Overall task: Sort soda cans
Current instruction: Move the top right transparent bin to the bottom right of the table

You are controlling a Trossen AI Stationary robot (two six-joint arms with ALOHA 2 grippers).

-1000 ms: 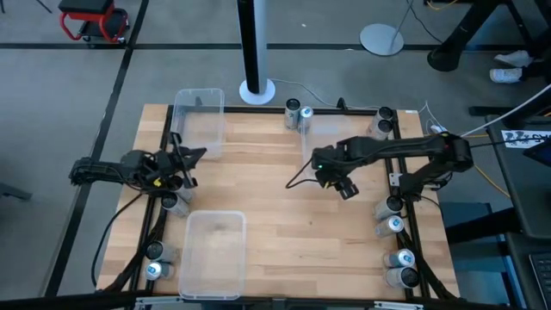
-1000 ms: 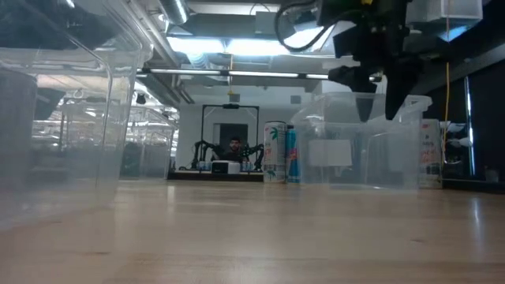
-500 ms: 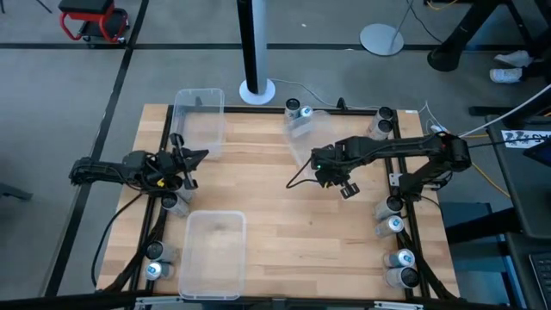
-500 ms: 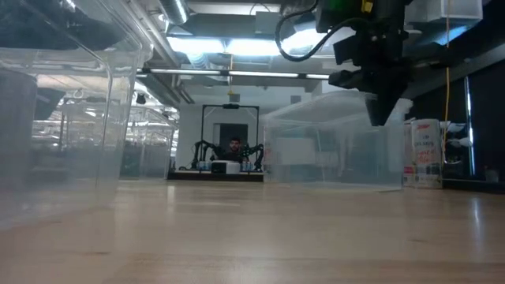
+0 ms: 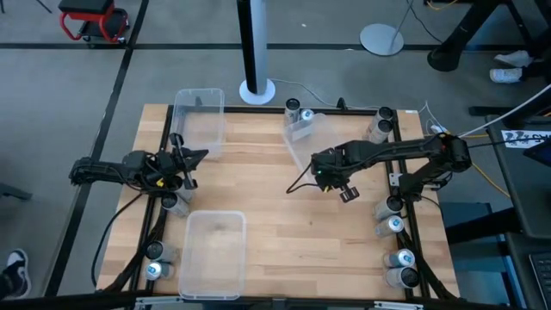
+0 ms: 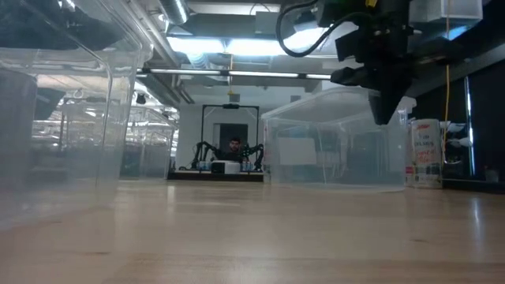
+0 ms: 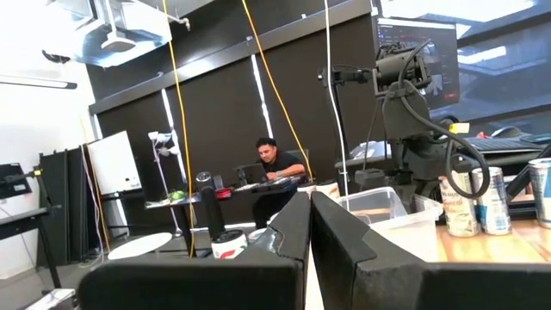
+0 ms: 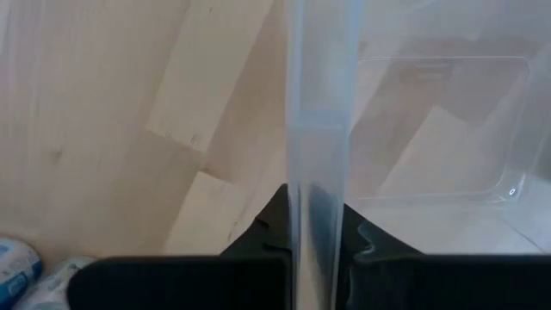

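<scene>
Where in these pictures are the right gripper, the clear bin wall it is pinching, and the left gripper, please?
right gripper [image 5: 331, 175]: high view, between its fingertips.
clear bin [image 8: 317, 129]: right wrist view, on the pinched wall's rim.
left gripper [image 5: 200, 155]: high view, at its shut fingertips.

Bare table centre [image 5: 275, 215] between clear bins [image 5: 215, 250], cans [image 5: 394, 224] edging.

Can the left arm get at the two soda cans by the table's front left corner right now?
Probably yes. The left gripper is shut and empty, and the two silver soda cans stand beside the clear plastic bin with nothing over them.
</scene>
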